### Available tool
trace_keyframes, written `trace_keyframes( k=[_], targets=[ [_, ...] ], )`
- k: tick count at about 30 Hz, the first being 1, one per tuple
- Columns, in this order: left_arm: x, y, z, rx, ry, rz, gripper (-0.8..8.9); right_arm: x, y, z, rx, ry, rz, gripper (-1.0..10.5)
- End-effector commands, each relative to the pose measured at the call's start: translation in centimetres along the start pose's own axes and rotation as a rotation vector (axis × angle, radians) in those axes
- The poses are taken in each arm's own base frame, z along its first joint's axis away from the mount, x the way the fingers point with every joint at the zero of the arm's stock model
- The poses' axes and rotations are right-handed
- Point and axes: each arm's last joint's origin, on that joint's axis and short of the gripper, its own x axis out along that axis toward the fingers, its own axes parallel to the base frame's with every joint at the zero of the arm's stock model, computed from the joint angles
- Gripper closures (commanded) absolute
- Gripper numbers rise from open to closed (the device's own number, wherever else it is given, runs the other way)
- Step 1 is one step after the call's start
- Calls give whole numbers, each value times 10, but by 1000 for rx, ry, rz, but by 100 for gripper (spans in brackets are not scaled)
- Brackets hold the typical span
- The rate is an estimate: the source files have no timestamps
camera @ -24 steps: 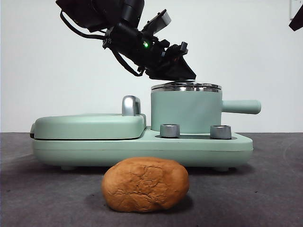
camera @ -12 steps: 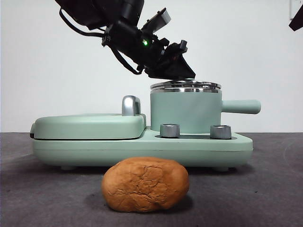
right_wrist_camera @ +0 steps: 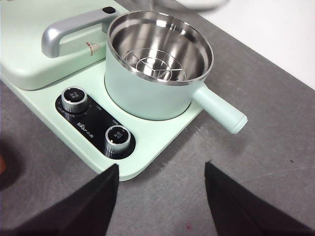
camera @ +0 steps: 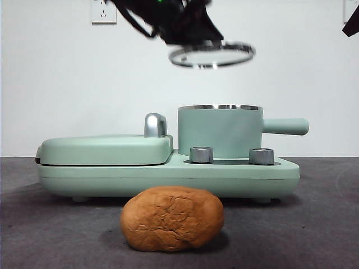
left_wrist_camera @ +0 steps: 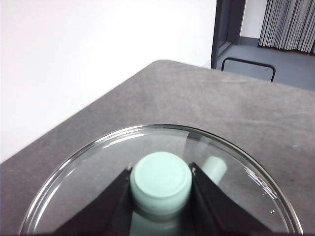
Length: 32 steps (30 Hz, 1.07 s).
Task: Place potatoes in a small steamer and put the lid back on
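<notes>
The orange-brown potato [camera: 172, 218] lies on the table in front of the appliance. The small mint-green steamer [camera: 220, 132] stands open on the appliance base; the right wrist view shows its steel inside with a wire rack [right_wrist_camera: 158, 64]. My left gripper [left_wrist_camera: 161, 184] is shut on the mint-green knob [left_wrist_camera: 161, 181] of the glass lid [camera: 212, 55] and holds the lid in the air above the pot. My right gripper [right_wrist_camera: 161, 189] is open and empty, hovering high off to the right of the appliance.
The flat mint-green griddle cover [camera: 106, 149] with a chrome handle [camera: 155, 124] sits left of the pot. Two control knobs [camera: 201, 154] [camera: 261, 156] stand on the base. The pot's side handle [camera: 286, 126] points right. A wall socket [camera: 103, 11] is on the wall behind.
My left gripper has lifted the glass lid off the pot and raised it well above the rim. The pot now stands open. The potato has not moved.
</notes>
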Motion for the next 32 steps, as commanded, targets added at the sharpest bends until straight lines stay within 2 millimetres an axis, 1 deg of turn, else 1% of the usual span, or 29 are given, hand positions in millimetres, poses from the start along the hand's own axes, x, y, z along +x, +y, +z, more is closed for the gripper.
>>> trace_keyframes(
  k=[1,7,15,18,22,28,29,32],
  targets=[
    [-16,-3,17,-5,8,-6,806,-3,-1,7,9,-25,-6,670],
    [-51,-6,25,-56,133,47,801,-3,-1,7,8,-26,-5,670],
    [-93,-8,27,-92,195,77,801,-1,4,9,-10,-35,33,670],
    [-111,-11,21,-99,197,95,801,0,9,10,-26,-40,68,669],
    [-138,-21,8,-115,204,116,801,7,15,12,-45,-32,124,669],
    [-182,-38,-17,-187,171,171,801,27,29,14,-78,19,248,667],
    [-189,-41,-21,-203,167,183,801,31,32,14,-84,30,269,653],
    [-208,-49,-31,-242,160,212,801,47,44,15,-109,67,346,563]
  ],
)
